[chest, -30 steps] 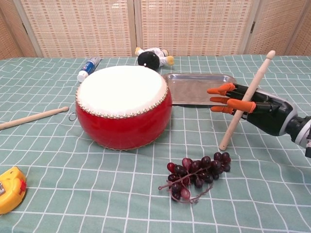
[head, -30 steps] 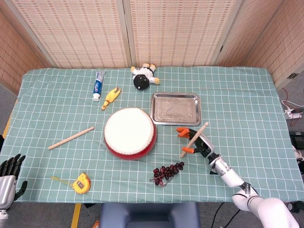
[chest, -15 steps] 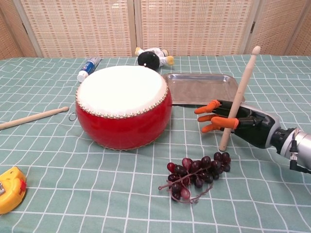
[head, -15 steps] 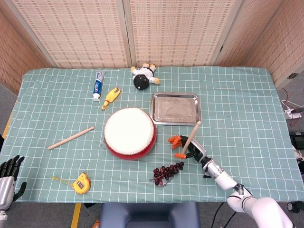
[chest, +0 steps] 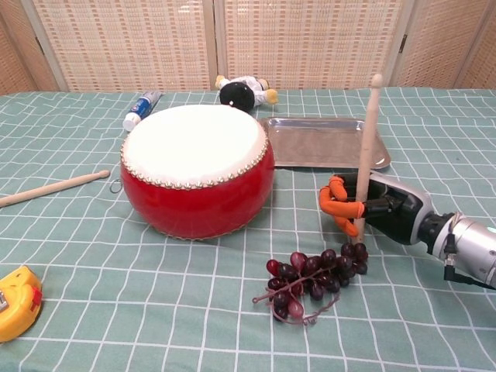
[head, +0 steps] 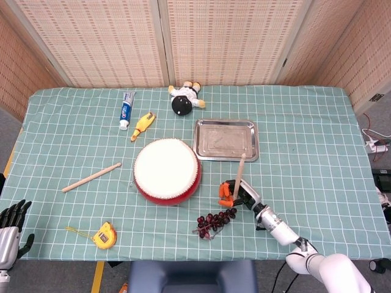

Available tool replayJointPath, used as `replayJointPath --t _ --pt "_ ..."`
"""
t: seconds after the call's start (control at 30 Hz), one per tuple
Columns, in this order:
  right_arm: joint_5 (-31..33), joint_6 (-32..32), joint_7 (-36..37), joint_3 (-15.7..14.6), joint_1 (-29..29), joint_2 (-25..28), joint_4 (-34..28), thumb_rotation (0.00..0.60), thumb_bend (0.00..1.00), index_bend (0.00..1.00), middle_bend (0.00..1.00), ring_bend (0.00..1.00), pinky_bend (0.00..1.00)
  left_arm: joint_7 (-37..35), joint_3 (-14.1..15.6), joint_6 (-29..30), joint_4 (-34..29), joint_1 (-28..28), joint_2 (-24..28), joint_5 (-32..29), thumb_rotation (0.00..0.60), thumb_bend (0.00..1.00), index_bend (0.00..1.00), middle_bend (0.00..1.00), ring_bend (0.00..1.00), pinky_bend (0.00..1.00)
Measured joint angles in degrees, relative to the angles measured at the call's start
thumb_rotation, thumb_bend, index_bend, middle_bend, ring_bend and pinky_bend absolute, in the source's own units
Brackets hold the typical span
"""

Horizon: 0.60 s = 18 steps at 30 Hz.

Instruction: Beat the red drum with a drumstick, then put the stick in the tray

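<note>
1. The right hand (chest: 364, 208) curls its orange-tipped fingers around the lower end of a near-upright drumstick (chest: 366, 147), between the red drum (chest: 198, 170) and the surface's right edge.
2. Light, stiff wood: a low grip likely swings freely but could slip.
3. Two sticks show; the spare drumstick (head: 91, 177) lies left of the drum. One tray (head: 225, 139), behind.
4. The left hand (head: 11, 227) idles, fingers spread.
</note>
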Motion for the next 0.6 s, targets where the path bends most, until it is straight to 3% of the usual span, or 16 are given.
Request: replayJointPath --t 0.13,0.23,0.37,0.6 --pt "0.5 -0.2 -2.3 0.4 -0.1 -0.5 -0.1 0.6 0.12 0.92 0.81 0.95 0.99 -0.2 -0.1 0.0 0.2 0.0 -0.1 0.0 0.6 0.37 0.0 0.0 0.0 0.0" --pt "1.0 -0.1 -4.1 0.9 -0.2 -0.9 0.0 0.6 0.12 0.98 0.88 1.0 1.0 -0.3 -0.1 0.0 0.4 0.0 -0.1 -0.1 0.6 0.37 0.0 0.0 0.0 0.0" --pt "1.9 0.5 -6.6 1.9 -0.5 -1.4 0.1 0.6 0.12 1.0 0.96 1.0 1.0 -0.4 -0.1 0.0 0.5 0.1 -0.1 -0.1 0.6 0.37 0.0 0.0 0.0 0.0" --pt "2.4 4.2 -11.2 3.5 -1.1 -0.1 -2.1 0.6 0.12 1.0 1.0 1.0 1.0 -0.1 -0.1 0.0 0.4 -0.1 -0.1 0.0 0.6 0.37 0.0 0.0 0.0 0.0"
